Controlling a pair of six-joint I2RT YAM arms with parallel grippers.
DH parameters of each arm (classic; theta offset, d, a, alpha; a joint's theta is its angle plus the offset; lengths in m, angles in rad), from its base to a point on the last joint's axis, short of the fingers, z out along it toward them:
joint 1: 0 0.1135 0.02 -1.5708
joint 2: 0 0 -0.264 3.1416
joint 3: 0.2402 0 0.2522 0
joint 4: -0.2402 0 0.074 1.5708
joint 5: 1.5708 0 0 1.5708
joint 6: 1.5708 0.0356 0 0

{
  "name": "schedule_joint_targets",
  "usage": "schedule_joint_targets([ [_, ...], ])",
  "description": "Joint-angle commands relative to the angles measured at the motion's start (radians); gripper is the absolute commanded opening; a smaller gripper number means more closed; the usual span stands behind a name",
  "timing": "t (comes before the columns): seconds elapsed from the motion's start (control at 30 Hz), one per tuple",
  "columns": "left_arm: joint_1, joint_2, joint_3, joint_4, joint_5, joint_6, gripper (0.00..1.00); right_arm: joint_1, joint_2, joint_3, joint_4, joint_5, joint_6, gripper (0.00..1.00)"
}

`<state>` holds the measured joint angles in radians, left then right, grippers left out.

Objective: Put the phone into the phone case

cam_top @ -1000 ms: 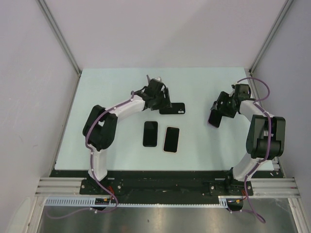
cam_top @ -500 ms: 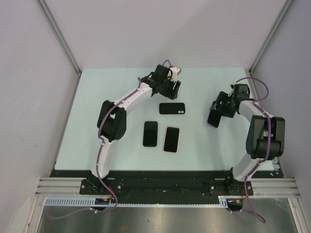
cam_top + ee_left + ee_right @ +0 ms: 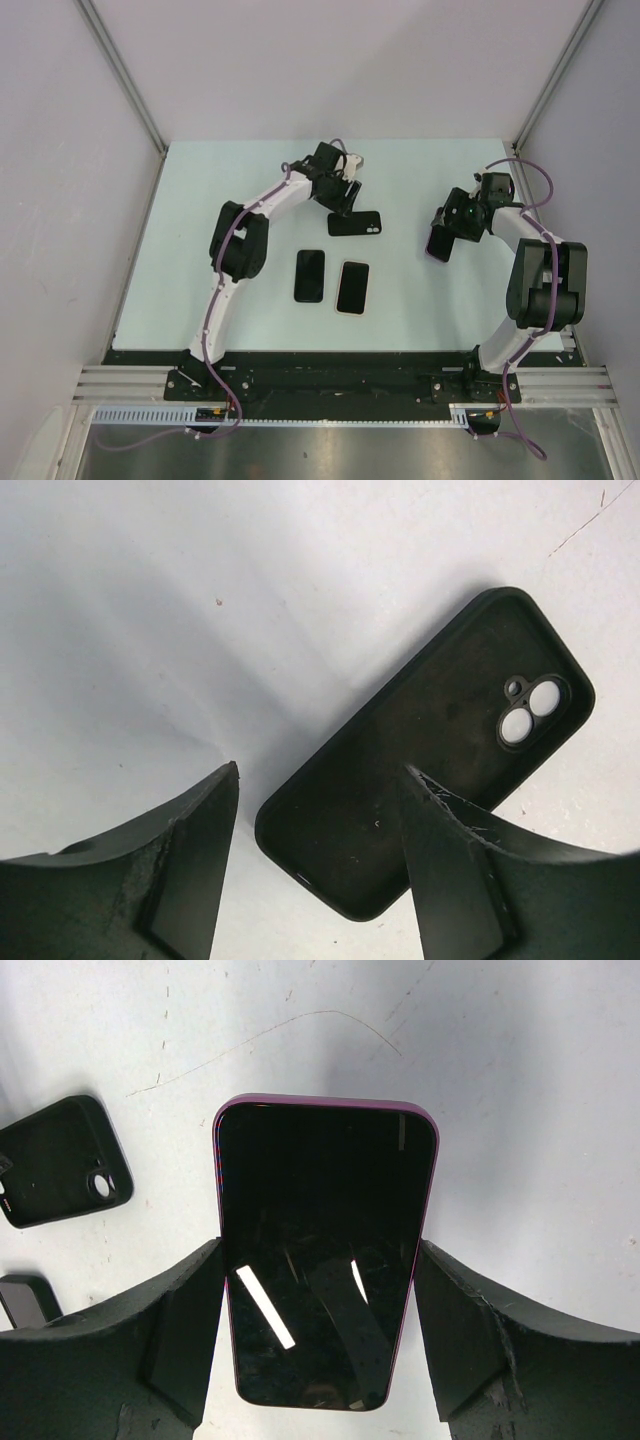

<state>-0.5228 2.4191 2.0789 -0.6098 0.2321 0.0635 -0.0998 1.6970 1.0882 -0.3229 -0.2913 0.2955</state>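
A black phone case [image 3: 355, 223] lies open side up at mid-table, its camera cutout to the right. My left gripper [image 3: 344, 197] is open and empty just behind it. In the left wrist view the case [image 3: 430, 740] lies between and beyond the spread fingers of that gripper [image 3: 320, 865], and the right finger overlaps its edge. My right gripper [image 3: 446, 236] is shut on a phone [image 3: 439, 243] with a purple rim, at the right of the table. In the right wrist view the phone [image 3: 320, 1250] shows screen up, pinched at its long sides by the gripper [image 3: 318, 1345].
Two more dark phones lie side by side nearer the arms, one [image 3: 309, 275] on the left and one [image 3: 352, 287] with a light rim. The right wrist view also shows the case [image 3: 62, 1160] and a phone's end [image 3: 25, 1300] at its left edge.
My left gripper moved toward the back of the table, then came down to just behind the case. The case stayed put. The right gripper and phone barely moved.
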Motion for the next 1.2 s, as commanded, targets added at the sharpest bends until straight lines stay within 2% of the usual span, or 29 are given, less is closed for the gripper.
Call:
schedule_joint_targets([
  [0.0, 0.004, 0.027, 0.044, -0.025, 0.036, 0.107, 0.68, 0.003, -0.034, 0.006, 0.035, -0.029, 0.007, 0.48],
  [0.13, 0.004, 0.028, 0.027, -0.041, 0.070, 0.105, 0.61, 0.002, -0.033, 0.006, 0.038, -0.031, 0.007, 0.47],
  [0.27, 0.003, -0.032, -0.061, -0.002, 0.087, 0.098, 0.56, 0.000, -0.033, 0.006, 0.038, -0.026, 0.008, 0.48],
  [0.37, -0.002, -0.070, -0.134, 0.025, 0.090, 0.084, 0.41, 0.002, -0.025, 0.006, 0.039, -0.028, 0.011, 0.48],
  [0.4, -0.003, -0.078, -0.141, 0.028, 0.092, 0.078, 0.31, 0.002, -0.023, 0.006, 0.039, -0.028, 0.011, 0.48],
  [0.47, -0.009, -0.097, -0.151, 0.035, 0.081, 0.047, 0.20, 0.003, -0.025, 0.006, 0.041, -0.029, 0.014, 0.48],
  [0.5, -0.011, -0.100, -0.151, 0.035, 0.072, 0.033, 0.12, 0.003, -0.026, 0.006, 0.041, -0.028, 0.014, 0.48],
  [0.6, -0.020, -0.120, -0.167, 0.051, 0.075, -0.056, 0.00, 0.000, -0.028, 0.006, 0.039, -0.020, 0.019, 0.47],
  [0.77, -0.060, -0.189, -0.271, 0.166, 0.082, -0.299, 0.00, 0.000, -0.036, 0.006, 0.033, -0.017, 0.025, 0.47],
  [0.87, -0.107, -0.241, -0.347, 0.229, 0.004, -0.456, 0.00, -0.001, -0.051, 0.007, 0.031, -0.012, 0.036, 0.47],
  [1.0, -0.151, -0.264, -0.401, 0.268, -0.010, -0.655, 0.00, 0.009, -0.066, 0.007, 0.028, -0.012, 0.050, 0.47],
  [1.17, -0.220, -0.275, -0.457, 0.326, -0.031, -0.746, 0.00, 0.032, -0.082, 0.007, -0.010, 0.003, 0.045, 0.47],
])
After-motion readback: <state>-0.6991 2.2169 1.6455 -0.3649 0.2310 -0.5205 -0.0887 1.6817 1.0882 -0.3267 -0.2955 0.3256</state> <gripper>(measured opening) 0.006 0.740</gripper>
